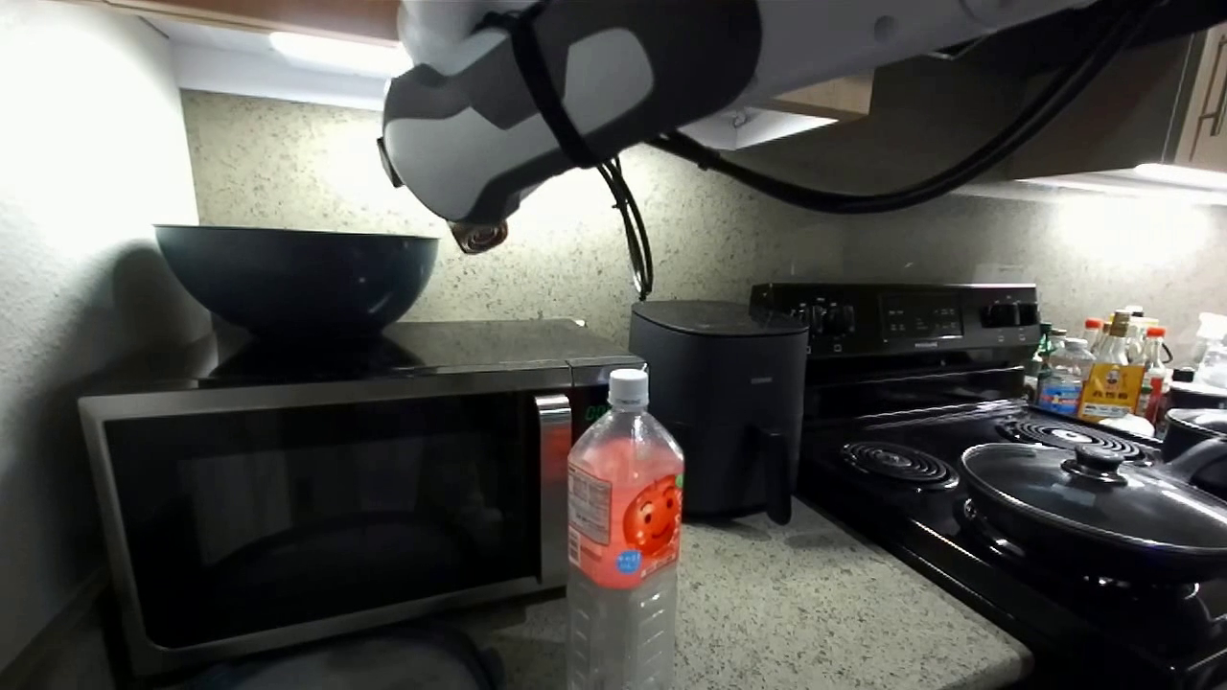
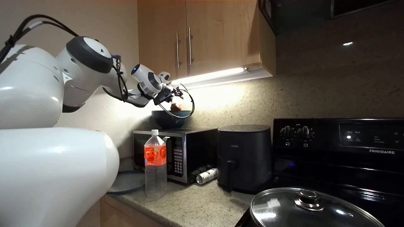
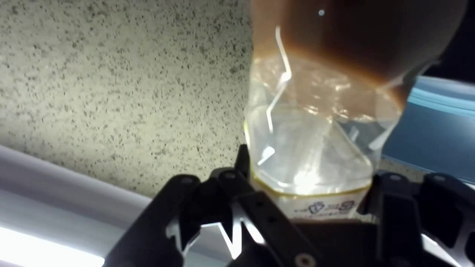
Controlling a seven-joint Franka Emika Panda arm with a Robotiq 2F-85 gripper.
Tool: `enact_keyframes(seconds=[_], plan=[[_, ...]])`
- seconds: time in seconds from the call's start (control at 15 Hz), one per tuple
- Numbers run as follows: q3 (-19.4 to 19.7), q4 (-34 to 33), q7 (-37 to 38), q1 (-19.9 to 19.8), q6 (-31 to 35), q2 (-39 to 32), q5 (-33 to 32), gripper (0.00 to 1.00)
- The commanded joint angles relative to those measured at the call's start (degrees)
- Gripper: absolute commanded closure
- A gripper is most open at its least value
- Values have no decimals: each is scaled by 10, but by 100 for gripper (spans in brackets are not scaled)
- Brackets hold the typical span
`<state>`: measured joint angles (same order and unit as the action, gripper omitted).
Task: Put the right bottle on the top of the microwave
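Pinching the small bottle (image 3: 323, 111) of brownish liquid high on its body, the gripper (image 3: 310, 180) hangs over the microwave (image 1: 383, 460), near the dark bowl (image 1: 297, 278) standing there. That high grasp likely leaves the bottle's base free to land first beside the bowl.

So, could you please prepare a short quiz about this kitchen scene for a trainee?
1. Choose: the black two-fingered gripper holds (a) a black pan with glass lid, (b) a clear plastic bottle with brownish liquid, (c) a printed metal can.
2. True or false: a tall clear bottle with a red label stands upright on the speckled counter.
3. What rests on top of the wide black microwave oven?

Key: 1 b; 2 true; 3 a dark round bowl.
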<state>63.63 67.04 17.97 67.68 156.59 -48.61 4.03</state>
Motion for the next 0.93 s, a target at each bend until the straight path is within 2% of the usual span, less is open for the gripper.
enact_keyframes(seconds=[0.0,0.13,0.27,0.4,0.47,0.53,0.6,0.67,0.73,0.8,0.87], plan=[[28,19,12,-14,143,-42,-14,74],[55,23,66,-32,229,-85,11,74],[110,45,134,-29,283,-129,41,74],[175,96,185,-2,304,-167,84,74],[191,123,200,11,306,-178,105,74],[195,130,178,14,310,-189,149,74],[192,133,176,11,318,-192,165,74],[163,92,145,-14,291,-179,154,49],[167,101,146,-9,296,-184,169,49],[168,105,146,-6,299,-186,174,74],[134,93,151,-19,321,-168,181,74]])
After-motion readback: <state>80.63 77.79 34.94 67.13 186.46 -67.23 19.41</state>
